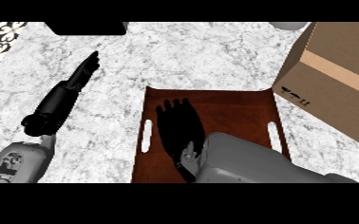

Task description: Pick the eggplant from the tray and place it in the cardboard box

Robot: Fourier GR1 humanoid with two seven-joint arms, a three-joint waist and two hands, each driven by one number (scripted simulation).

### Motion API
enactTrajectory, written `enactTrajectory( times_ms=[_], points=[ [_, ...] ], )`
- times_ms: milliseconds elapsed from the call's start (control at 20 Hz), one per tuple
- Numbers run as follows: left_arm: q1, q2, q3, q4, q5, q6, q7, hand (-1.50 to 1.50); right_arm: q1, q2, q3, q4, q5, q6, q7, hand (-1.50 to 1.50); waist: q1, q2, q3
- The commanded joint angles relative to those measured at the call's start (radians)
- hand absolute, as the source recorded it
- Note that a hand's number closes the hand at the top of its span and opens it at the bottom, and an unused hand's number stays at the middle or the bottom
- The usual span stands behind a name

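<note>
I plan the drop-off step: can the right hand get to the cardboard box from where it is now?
Probably yes. The right hand is over the tray, and the cardboard box stands just beside the tray's right edge, with nothing between them.

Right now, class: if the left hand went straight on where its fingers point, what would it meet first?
Probably the black object at the far edge of the counter: the left hand points up and slightly right towards it. The hand's height above the counter is unclear.
</note>
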Motion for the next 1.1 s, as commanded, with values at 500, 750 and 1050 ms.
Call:
enactTrajectory(
  times_ms=[500,750,1050],
  points=[
    [0.020,-0.050,0.029,-0.025,-0.046,-0.035,0.010,0.00,0.138,0.106,-0.062,0.059,0.153,0.103,0.053,-1.50,0.003,0.002,0.000],
    [0.009,-0.093,0.012,-0.025,-0.082,-0.010,0.021,0.00,0.177,0.056,-0.056,0.077,0.247,0.093,0.016,-1.50,0.000,0.002,0.000],
    [-0.011,-0.090,0.052,-0.018,-0.098,-0.040,0.034,0.00,0.217,0.070,-0.112,0.193,0.342,0.070,-0.126,-1.50,0.003,0.004,0.001]
  ],
)
